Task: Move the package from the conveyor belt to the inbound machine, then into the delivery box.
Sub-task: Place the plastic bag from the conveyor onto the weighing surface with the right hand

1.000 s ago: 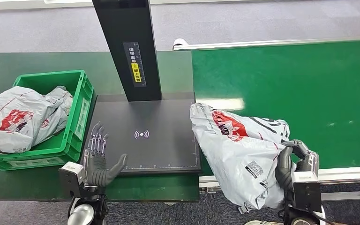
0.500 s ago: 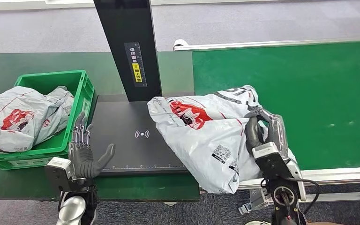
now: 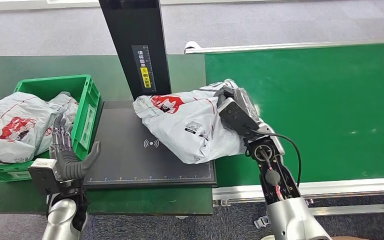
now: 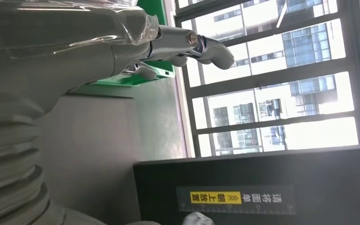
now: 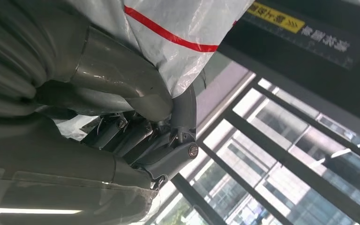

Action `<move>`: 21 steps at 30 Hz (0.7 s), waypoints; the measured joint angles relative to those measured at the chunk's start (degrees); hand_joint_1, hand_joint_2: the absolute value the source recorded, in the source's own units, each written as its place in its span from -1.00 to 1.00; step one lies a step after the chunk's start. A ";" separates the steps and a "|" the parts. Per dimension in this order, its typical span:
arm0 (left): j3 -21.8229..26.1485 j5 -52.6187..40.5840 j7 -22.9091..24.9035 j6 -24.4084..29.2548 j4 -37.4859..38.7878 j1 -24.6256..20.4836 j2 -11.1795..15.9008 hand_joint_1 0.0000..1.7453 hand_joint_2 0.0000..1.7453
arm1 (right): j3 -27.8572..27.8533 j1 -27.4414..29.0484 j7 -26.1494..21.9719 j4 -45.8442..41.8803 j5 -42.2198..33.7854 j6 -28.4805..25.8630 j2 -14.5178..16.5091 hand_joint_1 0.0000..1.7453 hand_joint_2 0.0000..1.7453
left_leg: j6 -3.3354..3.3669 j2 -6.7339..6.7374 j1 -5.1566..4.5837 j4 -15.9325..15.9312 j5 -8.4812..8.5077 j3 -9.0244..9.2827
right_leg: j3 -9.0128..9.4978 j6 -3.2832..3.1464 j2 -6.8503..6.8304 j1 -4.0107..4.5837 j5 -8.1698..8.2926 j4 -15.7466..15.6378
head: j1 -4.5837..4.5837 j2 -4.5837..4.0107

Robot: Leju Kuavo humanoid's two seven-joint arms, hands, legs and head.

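The right hand [image 3: 233,103], fingers clamped on the package [image 3: 190,125], has carried it off the belt [image 3: 320,105] onto the black scanner plate [image 3: 130,160], just beside its post [image 3: 137,50]. The first leg looks nearly done. The left hand [image 3: 67,152] has drifted toward the green box [image 3: 87,100], fingers spread, empty.

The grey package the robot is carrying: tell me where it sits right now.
In the head view the grey package lies across the right part of the black scanner platform, just right of the black post, gripped at its far right end by the right hand.
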 joint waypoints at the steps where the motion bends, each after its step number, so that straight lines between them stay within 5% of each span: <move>1: 0.34 -0.01 -0.04 0.23 0.14 -0.05 0.10 -1.00 1.00 | 0.40 -0.78 0.00 1.70 -0.07 0.00 0.38 1.00 1.00 | 0.00 0.00 0.00 0.00 0.00 -0.01 | -0.01 0.00 0.00 0.00 0.00 0.00 | 0.01 0.00; 13: 2.99 -1.16 -0.14 1.49 2.93 -1.81 1.16 -1.00 1.00 | 3.07 -7.02 0.23 17.30 -0.26 0.27 5.00 1.00 1.00 | 0.00 -0.01 0.00 0.00 0.01 0.00 | -0.03 0.00 0.00 0.00 0.00 0.00 | 0.00 0.00; 17: 3.14 -1.32 -0.14 1.47 4.13 -2.57 1.16 -1.00 1.00 | 3.53 -8.03 -0.23 20.69 -1.38 1.85 6.33 -1.00 1.00 | 0.00 -0.01 0.00 0.00 0.01 -0.01 | -0.04 0.00 0.00 0.00 0.00 0.00 | 0.01 0.01; 21: 3.15 -1.89 -0.14 1.45 5.12 -3.35 1.16 -1.00 1.00 | 3.50 -8.42 -1.59 22.81 -4.68 3.66 7.22 -1.00 1.00 | 0.00 -0.02 0.00 0.01 0.00 -0.02 | -0.05 0.00 0.00 0.00 0.00 0.00 | 0.01 0.00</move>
